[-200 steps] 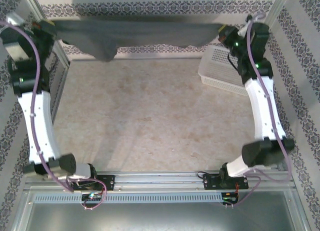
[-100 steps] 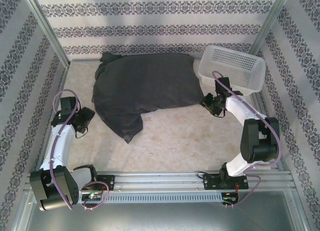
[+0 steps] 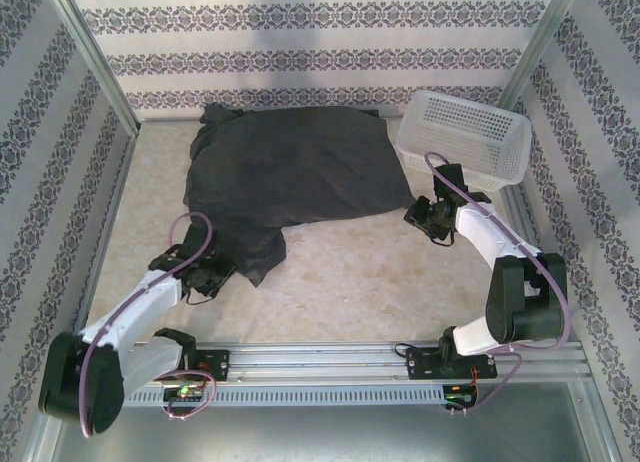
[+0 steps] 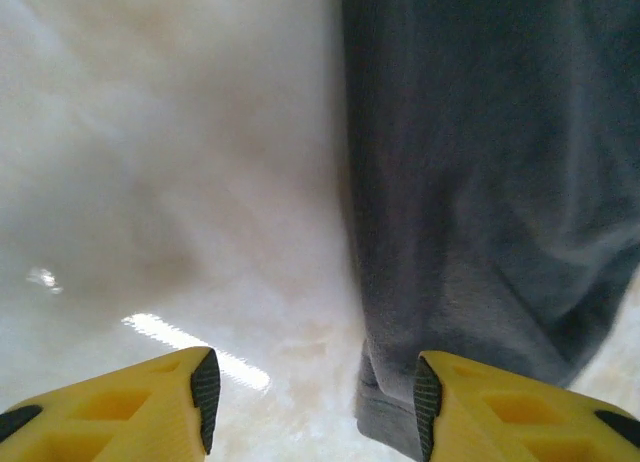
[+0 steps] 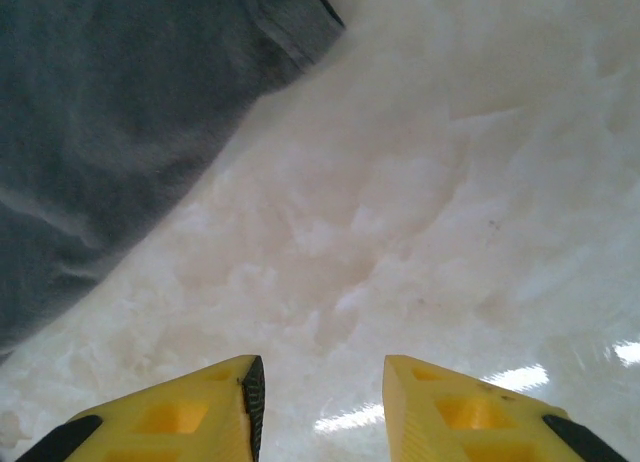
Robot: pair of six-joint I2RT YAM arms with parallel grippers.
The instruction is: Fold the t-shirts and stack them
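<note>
A dark charcoal t-shirt (image 3: 290, 172) lies spread on the table, its far edge against the back wall and a sleeve hanging toward the near left. My left gripper (image 3: 215, 274) stands open low over the table at that sleeve's tip. In the left wrist view the t-shirt's (image 4: 480, 182) hem lies beside the right finger, bare table between the jaws (image 4: 312, 402). My right gripper (image 3: 425, 214) is open just off the shirt's right corner; in the right wrist view its jaws (image 5: 322, 397) frame bare table, the t-shirt (image 5: 110, 112) to the upper left.
A white mesh basket (image 3: 462, 137) stands at the back right, close behind my right gripper. Patterned walls enclose the table (image 3: 340, 262) on three sides. A metal rail (image 3: 330, 357) runs along the near edge.
The shirt, held stretched high between both grippers a second ago, now lies on the table. Both grippers let go. The left arm has since swung to the shirt's near-left sleeve.
</note>
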